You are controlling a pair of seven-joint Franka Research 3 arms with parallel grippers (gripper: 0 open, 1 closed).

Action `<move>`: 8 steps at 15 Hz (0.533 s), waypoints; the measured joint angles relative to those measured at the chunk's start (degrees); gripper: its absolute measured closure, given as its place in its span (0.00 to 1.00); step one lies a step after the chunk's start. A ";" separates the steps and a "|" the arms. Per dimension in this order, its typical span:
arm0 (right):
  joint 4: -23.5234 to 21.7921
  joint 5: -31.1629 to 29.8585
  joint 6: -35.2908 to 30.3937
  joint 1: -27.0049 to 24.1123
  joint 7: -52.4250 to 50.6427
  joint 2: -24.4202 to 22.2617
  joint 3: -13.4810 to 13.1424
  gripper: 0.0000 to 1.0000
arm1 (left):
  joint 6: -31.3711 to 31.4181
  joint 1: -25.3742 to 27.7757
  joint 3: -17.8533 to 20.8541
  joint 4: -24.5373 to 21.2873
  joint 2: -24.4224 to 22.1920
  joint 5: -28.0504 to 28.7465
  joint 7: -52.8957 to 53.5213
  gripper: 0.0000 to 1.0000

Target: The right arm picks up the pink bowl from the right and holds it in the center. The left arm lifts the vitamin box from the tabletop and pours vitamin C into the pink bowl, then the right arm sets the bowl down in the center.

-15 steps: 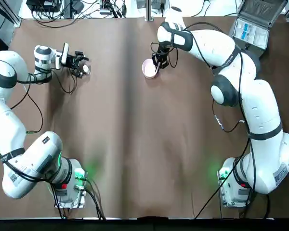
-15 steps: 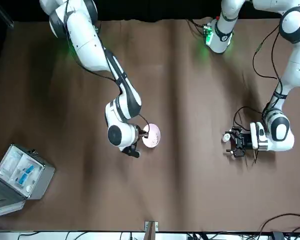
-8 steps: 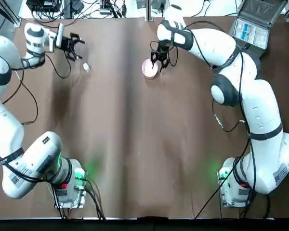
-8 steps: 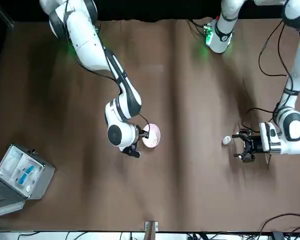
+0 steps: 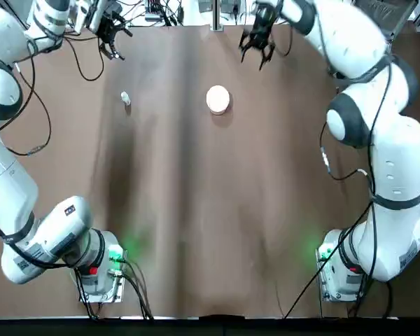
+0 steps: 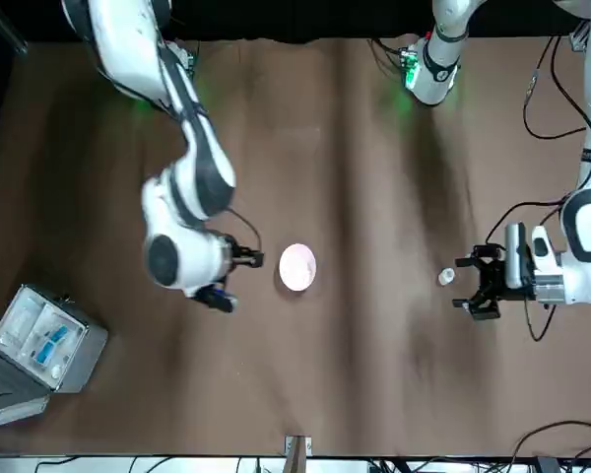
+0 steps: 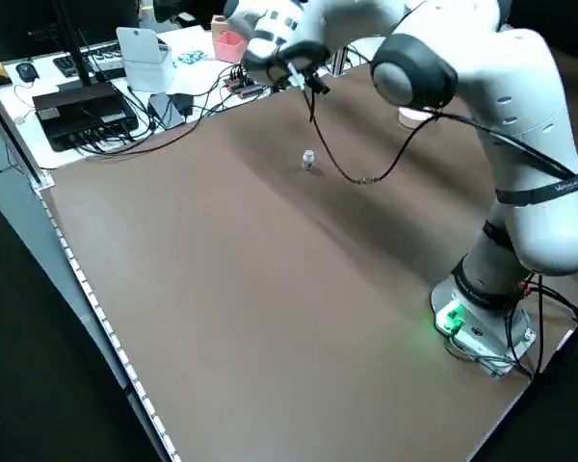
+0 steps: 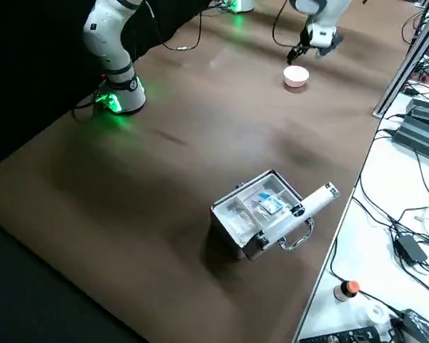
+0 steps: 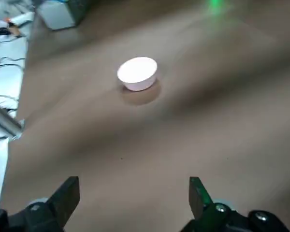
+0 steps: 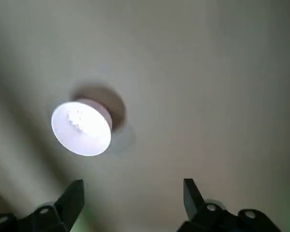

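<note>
The pink bowl [image 5: 218, 99] sat mid-tabletop [image 5: 196, 210], the vitamin box [image 5: 125, 99] far left. Both the left gripper [image 5: 109, 28] and right gripper [image 5: 258, 43] hung released at the far edge. A grey case [image 6: 34, 345] lay far right, unobstructing.

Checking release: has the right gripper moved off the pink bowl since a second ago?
Yes. In the top view the right gripper, open, has left the pink bowl for the table's far edge.

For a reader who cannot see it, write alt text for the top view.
A pink bowl sits alone near the middle of a brown tabletop, with a tiny vitamin box to its left. Both arms reach toward the far edge, the left tool and right tool open and empty.
</note>
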 joint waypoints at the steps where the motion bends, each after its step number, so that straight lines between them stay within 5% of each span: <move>1: 0.02 -1.85 -0.71 -0.38 -0.15 -1.96 -0.79 0.09 | 0.14 -2.46 1.14 0.03 -1.09 0.56 -0.08 0.00; 8: -0.03 -15.13 -5.50 -4.26 -6.69 -10.91 -2.11 0.06 | 1.27 -21.07 10.29 2.00 -7.49 0.98 -9.62 0.00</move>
